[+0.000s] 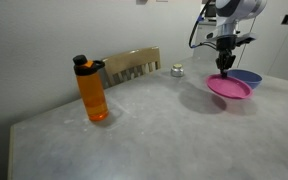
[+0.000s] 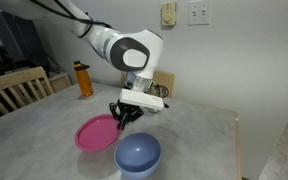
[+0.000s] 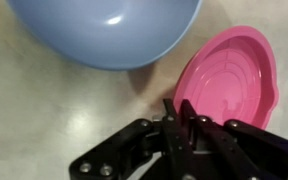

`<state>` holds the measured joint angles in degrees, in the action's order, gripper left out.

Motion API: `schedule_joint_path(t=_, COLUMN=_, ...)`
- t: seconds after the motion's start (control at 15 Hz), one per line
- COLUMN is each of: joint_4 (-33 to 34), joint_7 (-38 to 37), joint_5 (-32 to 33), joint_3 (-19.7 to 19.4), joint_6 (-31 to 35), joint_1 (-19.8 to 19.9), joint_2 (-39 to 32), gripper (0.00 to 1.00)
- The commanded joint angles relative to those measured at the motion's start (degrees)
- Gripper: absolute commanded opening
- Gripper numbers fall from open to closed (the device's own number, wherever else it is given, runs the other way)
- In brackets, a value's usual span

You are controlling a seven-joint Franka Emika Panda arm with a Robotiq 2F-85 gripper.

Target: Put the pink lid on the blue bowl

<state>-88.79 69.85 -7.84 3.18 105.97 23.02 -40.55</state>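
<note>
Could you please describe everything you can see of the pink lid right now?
The pink lid is a round, magenta, plastic-looking disc with a raised rim and faint concentric rings inside, hollow side up. It is held above the grey tabletop right beside the blue bowl, not on it. The gripper has its nearly closed fingers at the lid's rim, apparently pinching it.

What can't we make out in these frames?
1. How the end effector grips the pink lid rim: wrist view, its fingers cover the contact.
2. Far rim of the blue bowl: cut off by the wrist view's top edge.
3. Details of the small jar: too small in an exterior view.
</note>
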Motion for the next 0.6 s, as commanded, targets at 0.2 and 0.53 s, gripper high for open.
schedule_joint_path(t=0.2, joint_4=-0.22, joint_7=-5.47, joint_5=2.03, joint_3=-5.78, joint_6=0.81, joint_1=-2.18, joint_2=2.89, gripper=0.03)
schedule_joint_path(t=0.53, joint_4=0.60, joint_7=-10.92, joint_5=3.38, joint_3=-9.28, joint_6=3.27, joint_1=-0.96, joint_2=2.79, gripper=0.03)
